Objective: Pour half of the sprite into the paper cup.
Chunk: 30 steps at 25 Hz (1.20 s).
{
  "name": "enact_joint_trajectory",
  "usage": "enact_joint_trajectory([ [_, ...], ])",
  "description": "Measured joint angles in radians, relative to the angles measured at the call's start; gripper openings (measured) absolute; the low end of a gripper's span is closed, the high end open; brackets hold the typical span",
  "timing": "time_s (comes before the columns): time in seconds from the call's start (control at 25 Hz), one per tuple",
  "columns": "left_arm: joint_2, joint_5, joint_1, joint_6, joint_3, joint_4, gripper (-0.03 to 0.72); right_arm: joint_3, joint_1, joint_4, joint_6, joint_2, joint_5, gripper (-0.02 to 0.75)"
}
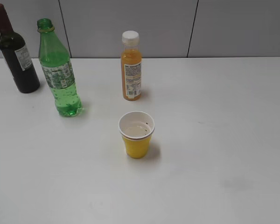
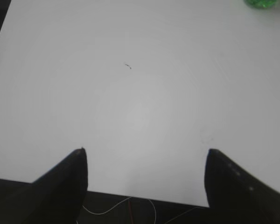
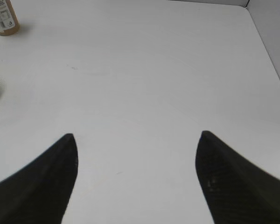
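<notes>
My left gripper (image 2: 144,151) and right gripper (image 3: 136,135) hang spread and empty over the white table (image 1: 224,140), the capped sprite (image 1: 58,70) upright back-left of the paper cup (image 1: 136,135).

We find no legible text. Labels stand on the green bottle (image 1: 59,74), the orange juice bottle (image 1: 131,67) and the dark wine bottle (image 1: 16,53), but their print is too small to read.

Both grippers: matte black fingers (image 2: 65,186) w/ tapered pointed tips.
</notes>
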Motion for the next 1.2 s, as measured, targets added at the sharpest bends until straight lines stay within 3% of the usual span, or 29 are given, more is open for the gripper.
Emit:
enact_joint_trajectory([
  [0.48,-0.211,0.022,0.0,0.015,0.003,0.006,0.591,0.0,0.0,0.0,0.0,0.0,0.0,0.592],
  [0.84,-0.312,-0.058,0.0,0.017,0.004,0.009,0.591,0.0,0.0,0.0,0.0,0.0,0.0,0.592],
  [1.2,-0.375,-0.07,0.0,0.018,0.061,0.009,0.591,0.0,0.0,0.0,0.0,0.0,0.0,0.592],
])
